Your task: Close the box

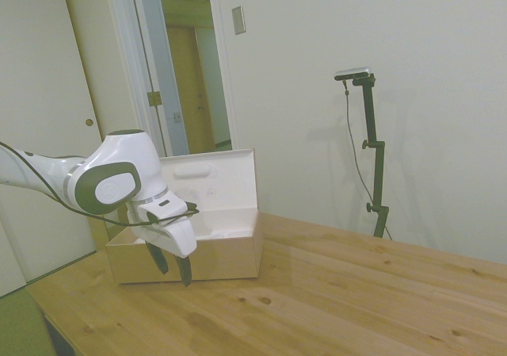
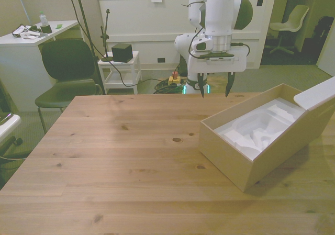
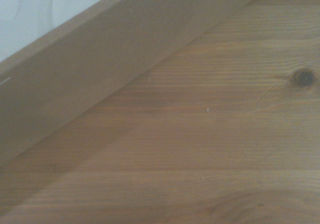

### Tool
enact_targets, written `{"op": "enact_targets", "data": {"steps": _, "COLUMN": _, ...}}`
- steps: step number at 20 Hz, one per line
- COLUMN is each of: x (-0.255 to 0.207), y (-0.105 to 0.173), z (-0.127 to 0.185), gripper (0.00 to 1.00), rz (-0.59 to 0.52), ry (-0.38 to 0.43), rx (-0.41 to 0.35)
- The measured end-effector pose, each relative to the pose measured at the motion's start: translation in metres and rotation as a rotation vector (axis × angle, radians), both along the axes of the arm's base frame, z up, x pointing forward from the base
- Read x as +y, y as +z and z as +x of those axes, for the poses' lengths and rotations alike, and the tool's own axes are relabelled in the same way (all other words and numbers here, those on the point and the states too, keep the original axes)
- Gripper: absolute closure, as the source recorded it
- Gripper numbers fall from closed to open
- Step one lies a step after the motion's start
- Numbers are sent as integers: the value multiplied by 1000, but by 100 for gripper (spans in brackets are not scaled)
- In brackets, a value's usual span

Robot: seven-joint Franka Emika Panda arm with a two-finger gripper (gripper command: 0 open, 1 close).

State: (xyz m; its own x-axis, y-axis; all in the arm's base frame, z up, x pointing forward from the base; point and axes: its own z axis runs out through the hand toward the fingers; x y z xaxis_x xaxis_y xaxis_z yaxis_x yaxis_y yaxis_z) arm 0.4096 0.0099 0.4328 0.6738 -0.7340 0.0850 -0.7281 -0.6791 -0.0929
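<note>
The box point(image 2: 251, 159) sits open on the wooden table point(image 2: 120, 156), toward the front view's right, its tan walls enclosing a white moulded insert point(image 2: 259, 130). Its lid point(image 1: 210, 183) stands raised along the far long side in the side view, white inner face showing, with an oval handle slot point(image 1: 192, 170) near the top edge. In the front view only a corner of the lid point(image 2: 316, 94) appears at the right border. The gripper point(image 2: 214, 91) hangs just outside the box, beside one of its walls, above the bare table; its two dark fingers point(image 2: 202, 88) point down, spread wide apart and holding nothing. The wrist view shows one tan wall of the box point(image 3: 100, 69) running diagonally beside the table's grain, with a dark knot point(image 3: 303, 77) in the wood.
</note>
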Motion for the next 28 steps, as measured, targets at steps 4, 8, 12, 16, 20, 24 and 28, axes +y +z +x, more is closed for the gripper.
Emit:
{"op": "enact_targets", "data": {"steps": 4, "x": 1, "y": 3, "z": 0, "gripper": 0, "rz": -1, "ry": 4, "rx": -5}}
{"op": "enact_targets", "data": {"steps": 8, "x": 11, "y": 39, "z": -6, "gripper": 0, "rz": -6, "ry": 24, "rx": -66}}
{"op": "enact_targets", "data": {"steps": 12, "x": 40, "y": 92, "z": -14, "gripper": 0, "rz": -28, "ry": 82, "rx": -180}}
{"op": "enact_targets", "data": {"steps": 16, "x": 91, "y": 139, "z": -13, "gripper": 0, "rz": -64, "ry": 162, "rx": -279}}
{"op": "enact_targets", "data": {"steps": 20, "x": 121, "y": 172, "z": 4, "gripper": 0, "rz": -95, "ry": 227, "rx": -355}}
{"op": "enact_targets", "data": {"steps": 24, "x": 140, "y": 204, "z": 27, "gripper": 0, "rz": -151, "ry": 285, "rx": -423}}
{"op": "enact_targets", "data": {"steps": 28, "x": 175, "y": 218, "z": 50, "gripper": 0, "rz": -212, "ry": 337, "rx": -470}}
